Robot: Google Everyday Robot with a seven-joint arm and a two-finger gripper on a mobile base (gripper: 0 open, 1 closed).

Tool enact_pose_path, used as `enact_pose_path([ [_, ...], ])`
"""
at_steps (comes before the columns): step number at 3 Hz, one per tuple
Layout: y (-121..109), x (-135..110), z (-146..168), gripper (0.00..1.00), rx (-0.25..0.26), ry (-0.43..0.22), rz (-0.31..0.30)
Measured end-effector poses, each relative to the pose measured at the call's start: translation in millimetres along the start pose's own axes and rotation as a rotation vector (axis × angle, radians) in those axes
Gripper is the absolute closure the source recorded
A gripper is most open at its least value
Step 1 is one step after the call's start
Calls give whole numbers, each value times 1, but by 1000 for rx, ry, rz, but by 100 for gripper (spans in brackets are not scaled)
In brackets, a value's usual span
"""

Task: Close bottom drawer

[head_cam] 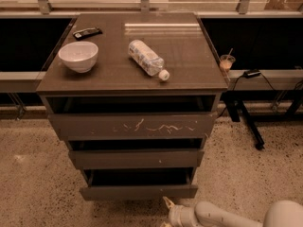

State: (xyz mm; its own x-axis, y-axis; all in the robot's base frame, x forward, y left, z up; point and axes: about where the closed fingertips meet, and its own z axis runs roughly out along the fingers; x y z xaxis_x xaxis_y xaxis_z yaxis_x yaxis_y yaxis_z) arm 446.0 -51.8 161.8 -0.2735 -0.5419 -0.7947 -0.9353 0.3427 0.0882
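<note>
In the 1 camera view, the bottom drawer (pixel 138 191), lowest of 3 in the bench (pixel 113 77), stands part open, its plain front running left to right. The gripper (pixel 164 213) sits low, just in front of that front and right of its middle, jaws spread with nothing between them. The front lies straight ahead of the jaws, so closing likely needs an inward push.

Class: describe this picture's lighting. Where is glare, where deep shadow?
Camera view: amber light; a glare band crosses the dark wooden cabinet top behind the clear plastic bottle; inside the narrow grey-brown bottom drawer is deep shadow; the pale gripper sits at the bottom edge.
</note>
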Motion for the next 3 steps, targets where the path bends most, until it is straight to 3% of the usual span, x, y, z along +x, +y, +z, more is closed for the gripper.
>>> enact_pose_path([
  [1,-17,-1,7,0,-18,-3,-47],
  [2,-51,-8,45,24,-133,-18,-197],
  [3,-95,-12,57,9,-129,-12,-260],
])
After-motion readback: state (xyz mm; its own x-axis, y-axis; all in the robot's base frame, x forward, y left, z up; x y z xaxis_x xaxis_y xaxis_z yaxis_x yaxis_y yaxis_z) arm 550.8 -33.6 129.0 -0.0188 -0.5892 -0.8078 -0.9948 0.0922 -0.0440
